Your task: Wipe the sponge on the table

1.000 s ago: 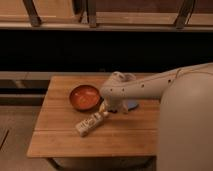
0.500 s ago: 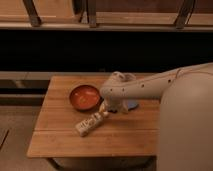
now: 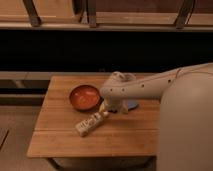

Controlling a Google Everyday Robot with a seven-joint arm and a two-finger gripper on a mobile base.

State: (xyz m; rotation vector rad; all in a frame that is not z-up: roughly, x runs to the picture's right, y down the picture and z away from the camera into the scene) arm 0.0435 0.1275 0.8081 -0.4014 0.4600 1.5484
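Observation:
The sponge [image 3: 131, 105] is a pale-blue block lying on the wooden table [image 3: 60, 140], right of centre and partly hidden behind my arm. My gripper [image 3: 106, 111] points down at the tabletop just left of the sponge, between it and the orange bowl [image 3: 84, 96]. Its jaws stand open and I see nothing held between them. The white arm reaches in from the right.
A tan-and-white carton [image 3: 90, 123] lies at an angle just in front of the gripper, close to its tip. The robot's large pale body [image 3: 187, 125] covers the table's right end. A dark ledge and railing run behind the table.

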